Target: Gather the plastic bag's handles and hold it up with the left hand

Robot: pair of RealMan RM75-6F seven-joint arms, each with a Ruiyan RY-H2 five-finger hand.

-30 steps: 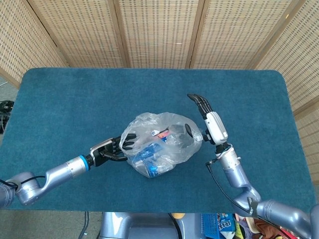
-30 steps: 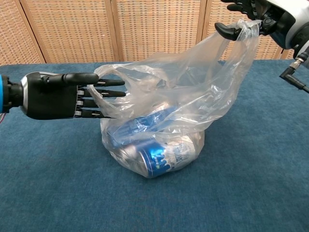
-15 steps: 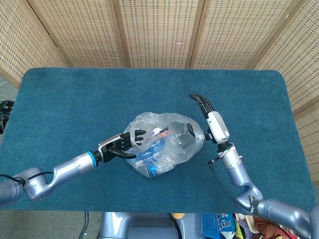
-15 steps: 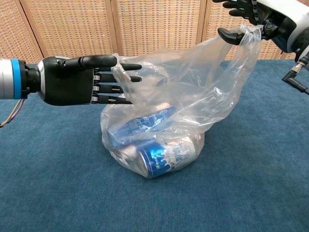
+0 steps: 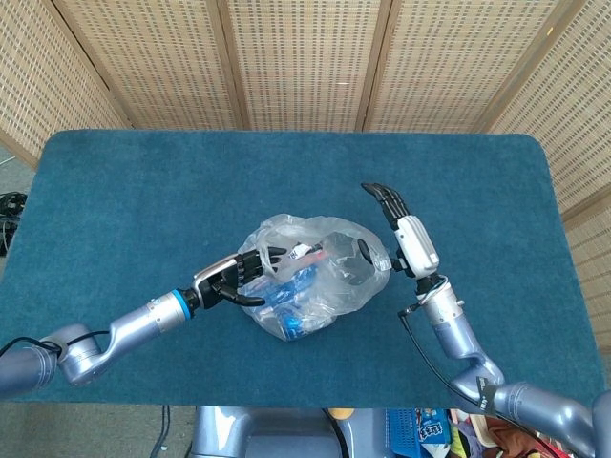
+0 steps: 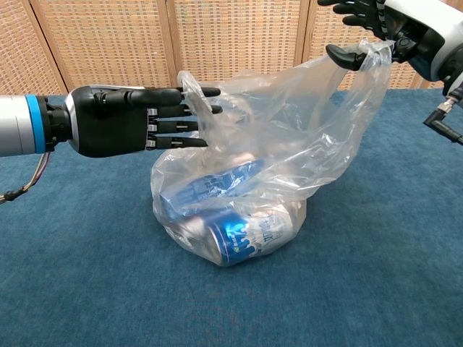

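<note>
A clear plastic bag (image 6: 289, 152) (image 5: 315, 277) with blue cans (image 6: 242, 235) inside sits mid-table. My left hand (image 6: 137, 121) (image 5: 239, 277) is at its left side, fingers straight and apart, their tips reaching through the raised left handle (image 6: 189, 85). It grips nothing. My right hand (image 6: 387, 25) (image 5: 399, 229) is up at the bag's right, fingers spread. Its thumb hooks the right handle (image 6: 365, 58) and holds that side lifted.
The blue cloth table (image 5: 143, 191) stretches wide around the bag. Wicker screens (image 5: 305, 57) stand behind it. A black cable (image 6: 441, 119) hangs off the right wrist near the far right edge.
My left hand has risen and pushed rightward, but its fingers now reach less far into the left handle. The right hand keeps the right handle raised, barely moved.
</note>
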